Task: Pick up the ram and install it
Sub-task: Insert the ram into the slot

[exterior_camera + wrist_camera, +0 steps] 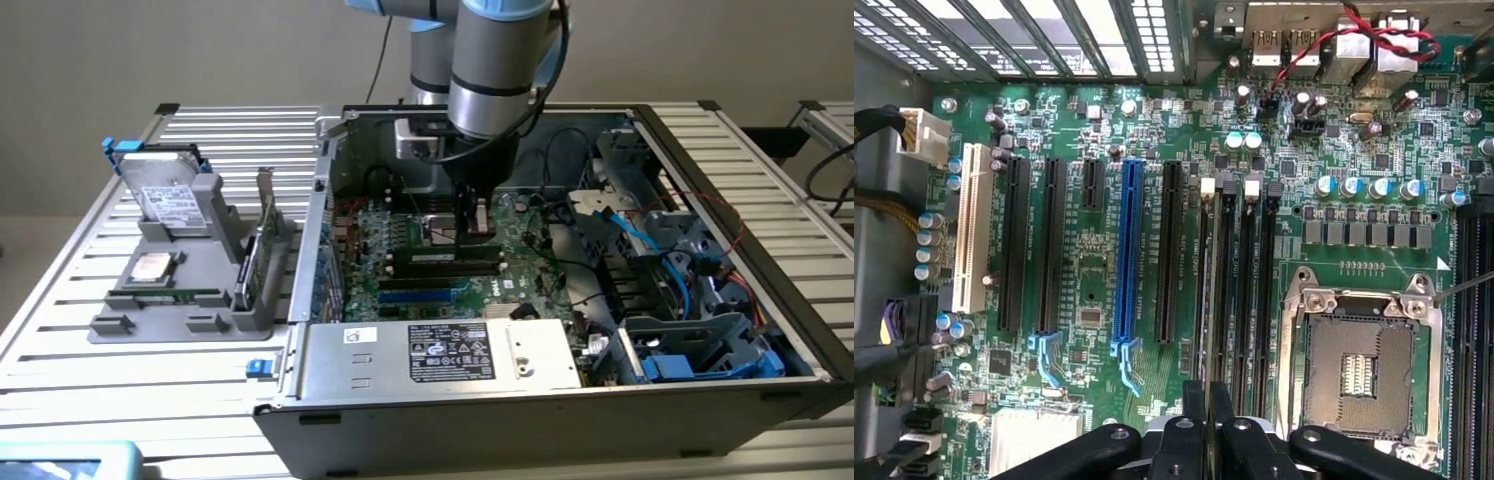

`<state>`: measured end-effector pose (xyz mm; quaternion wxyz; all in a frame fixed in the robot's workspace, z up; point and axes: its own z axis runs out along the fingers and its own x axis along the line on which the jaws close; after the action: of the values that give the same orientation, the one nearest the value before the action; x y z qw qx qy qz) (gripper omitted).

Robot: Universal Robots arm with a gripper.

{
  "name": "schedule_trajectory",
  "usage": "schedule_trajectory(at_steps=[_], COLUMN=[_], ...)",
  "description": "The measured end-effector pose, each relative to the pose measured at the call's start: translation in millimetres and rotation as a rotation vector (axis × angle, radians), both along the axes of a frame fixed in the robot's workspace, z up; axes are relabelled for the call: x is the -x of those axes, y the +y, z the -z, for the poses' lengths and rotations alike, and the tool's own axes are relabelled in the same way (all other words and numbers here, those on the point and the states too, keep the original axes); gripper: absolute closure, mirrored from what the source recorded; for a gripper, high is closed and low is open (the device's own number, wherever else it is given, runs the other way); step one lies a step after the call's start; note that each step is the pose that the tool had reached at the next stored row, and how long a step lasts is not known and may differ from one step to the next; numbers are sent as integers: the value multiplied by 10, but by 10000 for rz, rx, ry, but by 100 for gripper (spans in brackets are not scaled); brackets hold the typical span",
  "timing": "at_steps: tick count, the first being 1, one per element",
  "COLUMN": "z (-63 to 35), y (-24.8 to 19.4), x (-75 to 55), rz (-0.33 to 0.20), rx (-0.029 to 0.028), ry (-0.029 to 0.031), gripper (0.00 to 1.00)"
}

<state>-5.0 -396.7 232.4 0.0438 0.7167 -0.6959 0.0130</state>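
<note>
My gripper (467, 232) is deep inside the open computer case (747, 250), just above the green motherboard (400, 240). In the wrist view its black fingers (1184, 440) are shut on the ram (1203, 300). I see the ram edge-on, as a thin grey-green strip. It runs lengthwise along the row of long black memory slots (1230, 290), lined up with the outermost one, beside the CPU socket (1359, 370). I cannot tell whether it touches the slot.
A grey holder (187, 320) on the slatted table at the exterior view's left carries a silver hard drive (167, 200), a tall expansion card (264, 240) and a thin green strip (167, 296). Blue cables (641, 240) and a drive cage crowd the case's right. The power supply (441, 350) sits in front.
</note>
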Motion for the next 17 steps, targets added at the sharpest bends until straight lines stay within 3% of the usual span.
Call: schedule_trajectory(at_steps=[17], z=[42], y=[-2], x=[3], rz=[0], rx=[1], ry=[1], gripper=[87])
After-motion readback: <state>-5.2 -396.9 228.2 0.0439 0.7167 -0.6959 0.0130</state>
